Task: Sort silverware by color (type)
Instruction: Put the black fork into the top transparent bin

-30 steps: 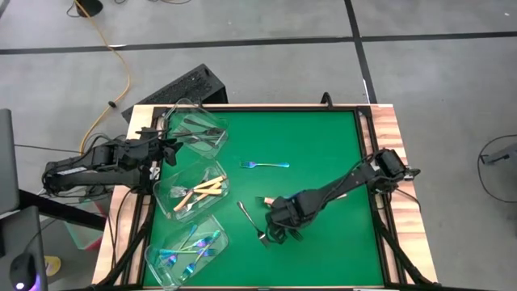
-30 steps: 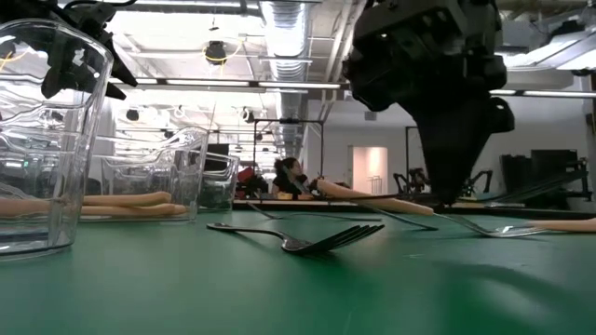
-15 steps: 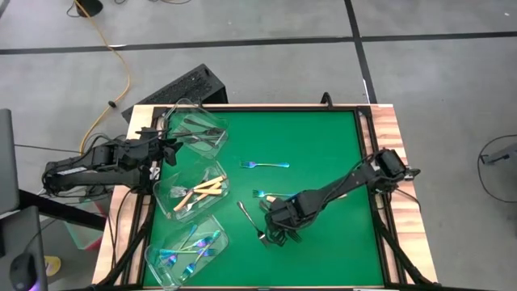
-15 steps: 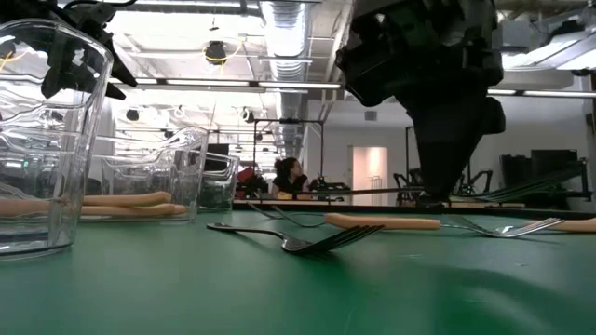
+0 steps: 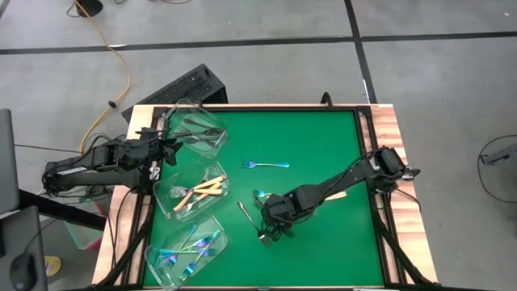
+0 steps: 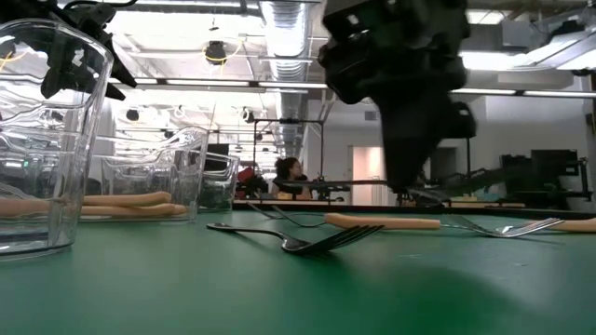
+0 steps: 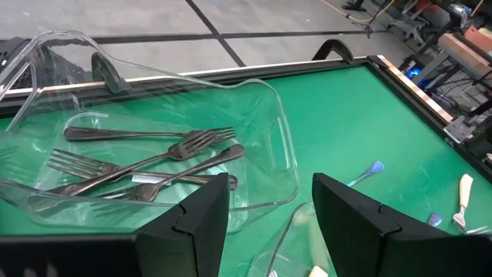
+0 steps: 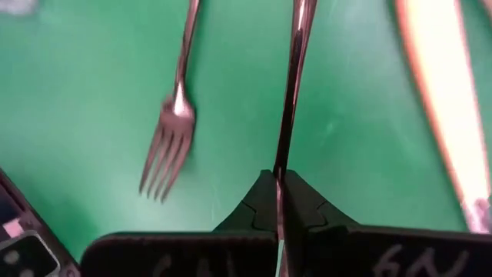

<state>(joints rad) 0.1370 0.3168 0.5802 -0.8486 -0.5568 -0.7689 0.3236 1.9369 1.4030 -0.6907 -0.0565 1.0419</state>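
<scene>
My right gripper [image 5: 273,229] is low over the green mat's near middle, shut on a dark metal fork [image 8: 290,92]. A second dark fork [image 8: 171,138] lies flat on the mat beside it [image 6: 298,240]. Two cream-handled forks [image 6: 382,221] and two blue forks [image 5: 265,165] [image 5: 260,194] also lie loose on the mat. My left gripper [image 7: 269,208] hangs open over the far-left clear tub [image 5: 194,129], which holds dark forks [image 7: 146,158]. My right gripper pinches the dark fork's thin shaft [image 8: 281,158] between its two shut fingers, coming from above and pointing down, fingers across the shaft. The fork runs level and is lifted clear of the mat [image 6: 345,183]. The gripper hides its other end.
Three clear tubs stand along the mat's left side: dark forks in the far one, cream-handled forks in the middle one [image 5: 194,190], blue forks in the near one [image 5: 190,246]. A wooden frame [image 5: 392,137] borders the mat. Bare mat lies to the far right.
My right gripper has moved a little toward the table's left edge and slightly upward, staying shut on the dark fork and carrying it along. One cream-handled fork, tipped up at one end a second ago, now lies flat on the mat.
</scene>
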